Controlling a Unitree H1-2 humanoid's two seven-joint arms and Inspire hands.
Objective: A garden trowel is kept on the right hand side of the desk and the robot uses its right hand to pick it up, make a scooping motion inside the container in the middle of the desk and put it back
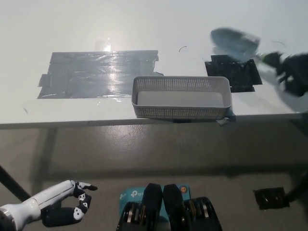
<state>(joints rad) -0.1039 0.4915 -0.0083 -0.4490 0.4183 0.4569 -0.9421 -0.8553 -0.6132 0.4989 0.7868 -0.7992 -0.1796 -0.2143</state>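
The garden trowel [236,42] has a silvery blade, blurred by motion, over the desk's far right above a black tape patch [233,72]. My black right hand [292,71] is shut on its green handle at the picture's right edge. The grey mesh container [181,97] sits at the desk's front edge in the middle, left of and nearer than the trowel blade. My white left hand [62,208] rests low at the lower left, below the desk, fingers curled loosely and holding nothing.
A wide patch of grey tape [98,73] lies on the white desk [144,29] left of the container. A blue box [132,195] lies on the floor below, and a small black object [271,198] at the lower right.
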